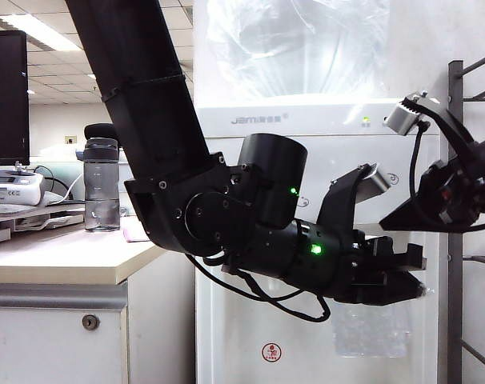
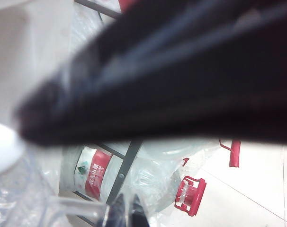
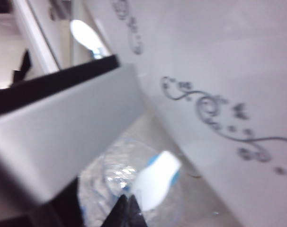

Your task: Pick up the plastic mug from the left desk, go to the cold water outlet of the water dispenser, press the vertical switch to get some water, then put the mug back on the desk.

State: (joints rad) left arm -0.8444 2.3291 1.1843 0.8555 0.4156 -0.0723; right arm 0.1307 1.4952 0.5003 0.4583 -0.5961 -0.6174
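Clear plastic mug [image 1: 370,328] hangs below the cold water outlet [image 3: 157,177] to catch water; my left gripper [image 1: 406,280] is clamped on it. My right gripper [image 3: 127,208], fingers together, sits beside that outlet, ready to press.
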